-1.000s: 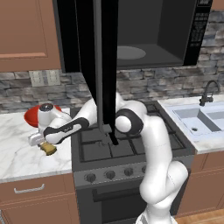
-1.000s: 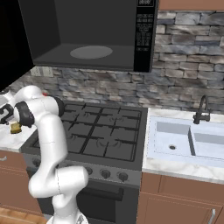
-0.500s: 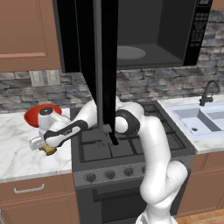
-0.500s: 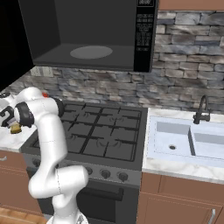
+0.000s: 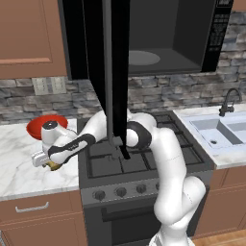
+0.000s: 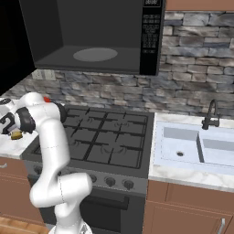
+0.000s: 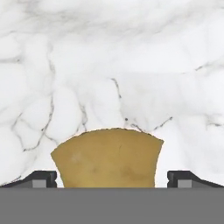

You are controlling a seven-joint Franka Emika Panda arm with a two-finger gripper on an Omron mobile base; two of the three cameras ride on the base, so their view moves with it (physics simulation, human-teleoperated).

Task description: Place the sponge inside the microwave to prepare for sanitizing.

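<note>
sponge framed between open jaws, grasp not yet made

sponge [image 7: 107, 158] sat flat on the marble counter [image 7: 131, 65], near the counter's front edge and just beside the stove [image 5: 139, 158], which is why i had the arm reaching low and far out to its left. in the hand view the tan block lay centred between the two dark fingertips [image 7: 41, 178], one tip on either side with bare marble showing between each tip and the sponge, so nothing was touching it. the gripper [image 5: 48, 161] stood spread as wide as it goes, empty, pointed down over the block. i judged that width sensible: the sponge took up most of the gap, and it left clearance on both sides for coming down.

from the left base view the red bowl [image 5: 41, 126] sat behind the hand, toward the counter's back edge, close enough that i'd mind it on the lift.

the microwave [image 6: 100, 41] hung above the stove with its door [image 5: 113, 72] swung fully open, the grey cavity and round plate [image 6: 95, 54] exposed and ready. the door's edge hung right in front of the arm's elbow, so the path up needed care.
</note>
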